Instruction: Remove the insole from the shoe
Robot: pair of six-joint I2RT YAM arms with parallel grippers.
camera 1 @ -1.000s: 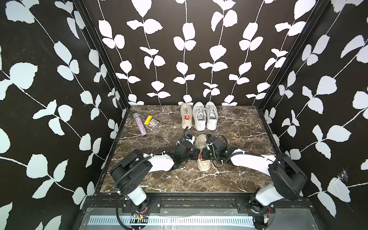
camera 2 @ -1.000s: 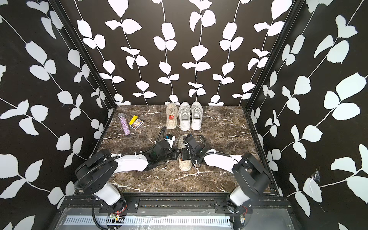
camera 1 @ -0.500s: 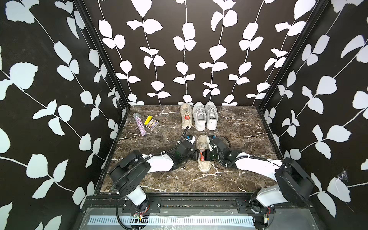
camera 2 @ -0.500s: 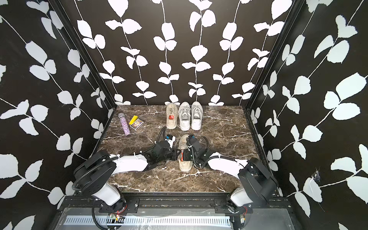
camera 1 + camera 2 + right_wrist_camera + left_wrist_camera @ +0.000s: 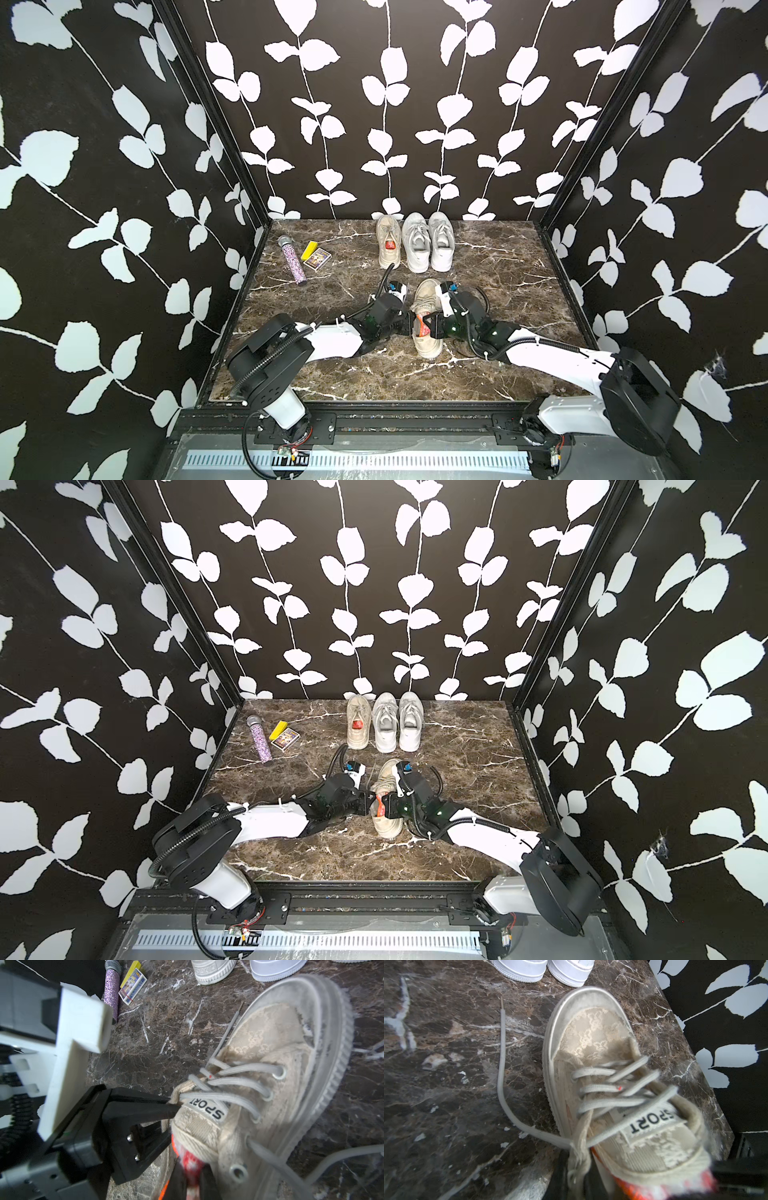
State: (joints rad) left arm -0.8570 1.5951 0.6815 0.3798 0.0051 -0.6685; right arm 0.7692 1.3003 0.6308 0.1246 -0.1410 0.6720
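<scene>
Open marble lies in front of and to the right of the beige shoe (image 5: 424,305), which sits mid-table. Three other shoes (image 5: 415,243) line the back wall, and a glittery tube (image 5: 294,261) and a matchbox (image 5: 317,259) lie at back left. Leaf-patterned walls (image 5: 124,166) box in the marble tabletop (image 5: 498,270). The left gripper (image 5: 174,1105) is pinched tight on the shoe's lace-side flap. The right gripper (image 5: 192,1178) clamps the red-orange insole (image 5: 186,1155), which juts from the shoe's mouth.

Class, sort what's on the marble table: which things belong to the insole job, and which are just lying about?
Job: beige SPORT shoe, red insole.
Lying about: back beige shoe, white sneaker pair, glitter microphone, matchbox, yellow block.
</scene>
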